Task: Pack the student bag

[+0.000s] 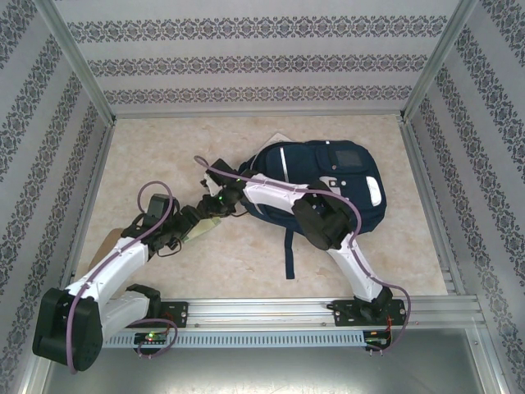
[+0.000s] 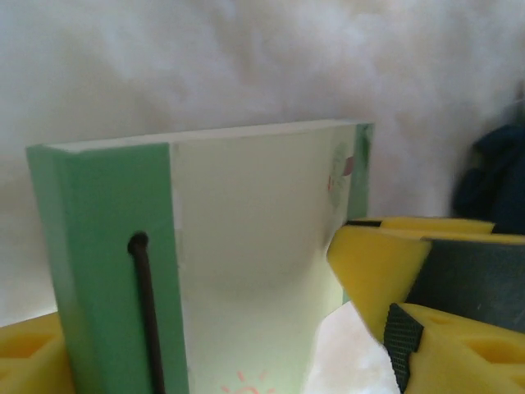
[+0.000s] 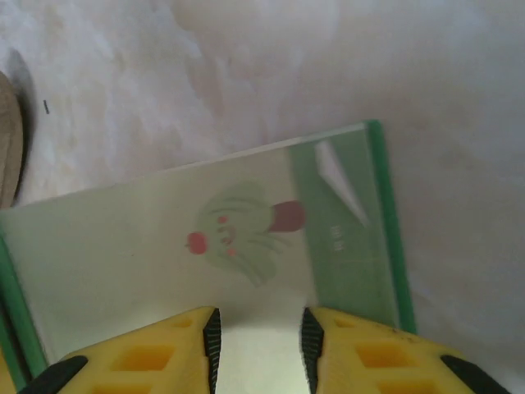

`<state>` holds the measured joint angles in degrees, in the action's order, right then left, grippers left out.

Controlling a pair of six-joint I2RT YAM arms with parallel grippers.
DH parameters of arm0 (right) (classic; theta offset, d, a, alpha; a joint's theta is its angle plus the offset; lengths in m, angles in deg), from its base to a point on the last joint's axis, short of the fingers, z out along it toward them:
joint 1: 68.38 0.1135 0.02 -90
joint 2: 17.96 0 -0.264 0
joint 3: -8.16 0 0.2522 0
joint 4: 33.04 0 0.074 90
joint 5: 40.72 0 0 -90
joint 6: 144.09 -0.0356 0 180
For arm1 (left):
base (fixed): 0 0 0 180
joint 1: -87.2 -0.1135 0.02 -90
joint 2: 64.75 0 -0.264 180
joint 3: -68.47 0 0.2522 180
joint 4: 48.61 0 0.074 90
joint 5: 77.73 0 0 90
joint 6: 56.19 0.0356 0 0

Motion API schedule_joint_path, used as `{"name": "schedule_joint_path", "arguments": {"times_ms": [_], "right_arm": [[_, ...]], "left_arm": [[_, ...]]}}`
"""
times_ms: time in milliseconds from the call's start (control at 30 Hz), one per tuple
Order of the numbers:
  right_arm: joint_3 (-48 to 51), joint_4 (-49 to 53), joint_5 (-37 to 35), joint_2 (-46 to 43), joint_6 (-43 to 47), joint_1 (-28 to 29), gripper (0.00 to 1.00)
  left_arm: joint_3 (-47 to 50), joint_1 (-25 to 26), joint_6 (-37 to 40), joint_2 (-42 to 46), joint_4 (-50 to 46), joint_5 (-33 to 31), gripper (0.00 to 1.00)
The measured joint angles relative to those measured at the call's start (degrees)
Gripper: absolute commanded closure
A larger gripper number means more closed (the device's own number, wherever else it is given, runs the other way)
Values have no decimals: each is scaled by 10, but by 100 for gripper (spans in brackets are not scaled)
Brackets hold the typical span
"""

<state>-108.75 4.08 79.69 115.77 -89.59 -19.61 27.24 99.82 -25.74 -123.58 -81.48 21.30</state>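
The student bag (image 1: 332, 176), a navy backpack with grey patches, lies flat right of centre; its dark edge (image 2: 492, 180) also shows at the right of the left wrist view. A pale green notebook (image 1: 205, 231) with an elastic band lies left of the bag, between both grippers. My left gripper (image 2: 197, 328) straddles the notebook (image 2: 246, 213) across its thickness, open. Its right finger (image 2: 369, 263) stands clear of the notebook's edge, with bare table showing below. My right gripper (image 3: 260, 345) hovers open over the far side of the notebook (image 3: 164, 246), whose cover shows in the gap.
A tan flat object (image 1: 107, 245) lies at the left under my left arm, and its edge (image 3: 6, 139) appears in the right wrist view. A bag strap (image 1: 289, 254) trails toward the near edge. Patterned walls enclose the marble table (image 1: 164, 148) on three sides.
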Motion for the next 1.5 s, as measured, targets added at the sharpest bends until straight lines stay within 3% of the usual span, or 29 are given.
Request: {"name": "schedule_joint_path", "arguments": {"times_ms": [100,167,267,333,733,1033,1200,1400,1500], "right_arm": [[-7,-9,9,0,-9,-5,64],[-7,-10,9,0,-13,-8,64],[-7,-12,9,0,-17,-11,64],[-5,-12,8,0,-17,-13,64],[-4,24,-26,-30,11,-25,60],[-11,149,-224,-143,108,-87,48],[1,194,-337,-163,139,-117,45],[33,225,-403,-167,150,-119,45],[33,228,-412,-166,150,-119,55]], "left_arm": [[12,1,3,4,-7,1,50],[12,1,5,9,-7,2,57],[12,0,4,15,-5,2,78],[12,1,4,19,5,5,85],[-3,1,6,43,13,14,95],[-63,1,9,62,-34,4,98],[-88,1,12,62,-43,4,98],[-120,1,28,62,-60,4,98],[-138,1,39,59,-63,6,98]]}}
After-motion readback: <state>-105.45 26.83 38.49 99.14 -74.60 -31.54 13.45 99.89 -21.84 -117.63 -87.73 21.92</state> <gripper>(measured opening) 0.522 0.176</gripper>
